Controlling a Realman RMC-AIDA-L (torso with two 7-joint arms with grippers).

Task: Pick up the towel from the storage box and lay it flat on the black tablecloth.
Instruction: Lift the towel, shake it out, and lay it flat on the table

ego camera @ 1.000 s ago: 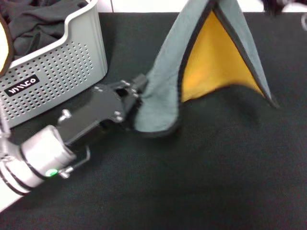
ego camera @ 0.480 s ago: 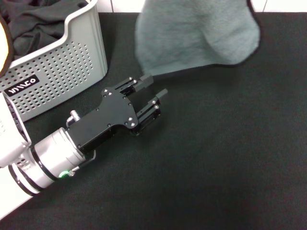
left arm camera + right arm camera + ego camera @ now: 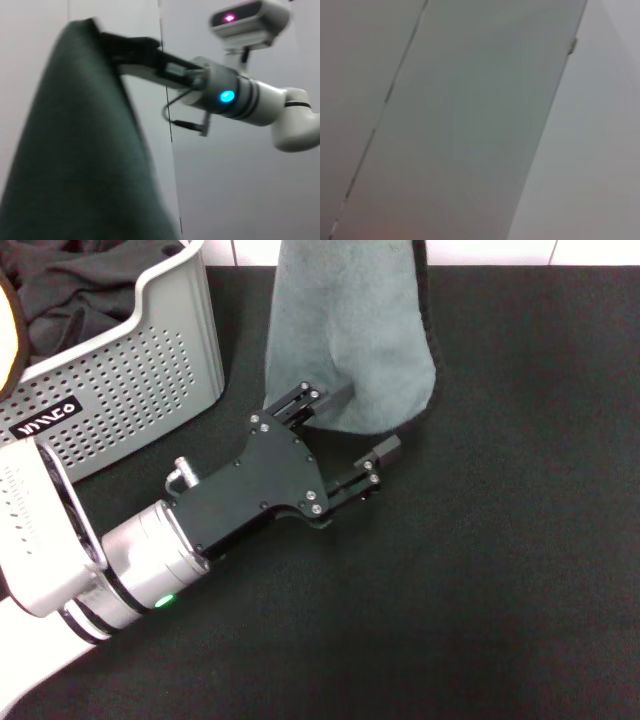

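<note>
The towel hangs down from above the head view with its grey face showing and black trim along one edge; its lower end is just over the black tablecloth. My left gripper is open at that lower end, one finger in front of the cloth and the other just past its hem. In the left wrist view the towel drapes from my right gripper, which is shut on its top corner. The storage box stands at the back left.
A dark charcoal cloth lies crumpled inside the storage box. The tablecloth stretches bare to the right of and in front of the left arm. The right wrist view shows only a pale wall.
One second ago the left gripper was at the towel's lower corner, yellow face showing. It then opened clear of the cloth. Now the towel hangs narrower, and the open gripper has reached its hem.
</note>
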